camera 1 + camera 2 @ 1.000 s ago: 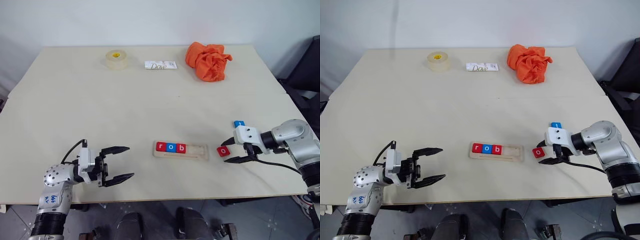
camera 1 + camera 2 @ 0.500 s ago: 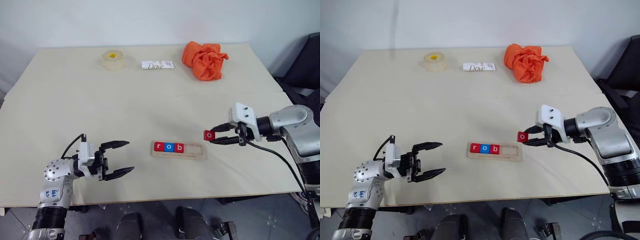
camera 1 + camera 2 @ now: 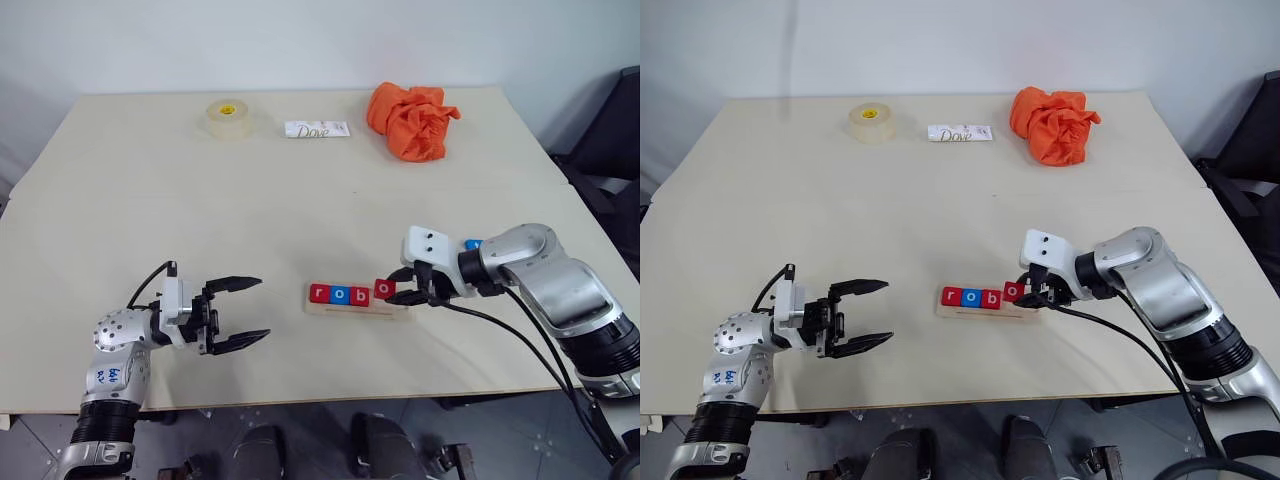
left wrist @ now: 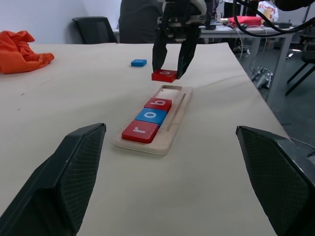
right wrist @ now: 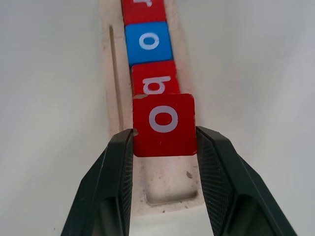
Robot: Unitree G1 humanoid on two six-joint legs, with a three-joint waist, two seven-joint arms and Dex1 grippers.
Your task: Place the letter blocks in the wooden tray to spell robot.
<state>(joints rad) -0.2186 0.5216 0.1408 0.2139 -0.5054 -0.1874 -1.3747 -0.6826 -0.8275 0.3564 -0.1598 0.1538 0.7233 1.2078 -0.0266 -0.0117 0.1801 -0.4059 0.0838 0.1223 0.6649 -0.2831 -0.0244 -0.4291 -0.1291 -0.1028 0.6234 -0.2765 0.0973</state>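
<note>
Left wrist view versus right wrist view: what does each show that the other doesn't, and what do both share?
Left wrist view alone: the blue tile lying apart on the table, the orange cloth, black chairs behind, and the whole r tile.

Right wrist view alone: the letter on the held red o tile, readable between the right tool's fingers.

Both: the wooden tray with r, o, b seated, and the right tool holding that red tile above the open end of the tray.

Office or lab — desks (image 4: 246,34), office chair (image 4: 93,29).
</note>
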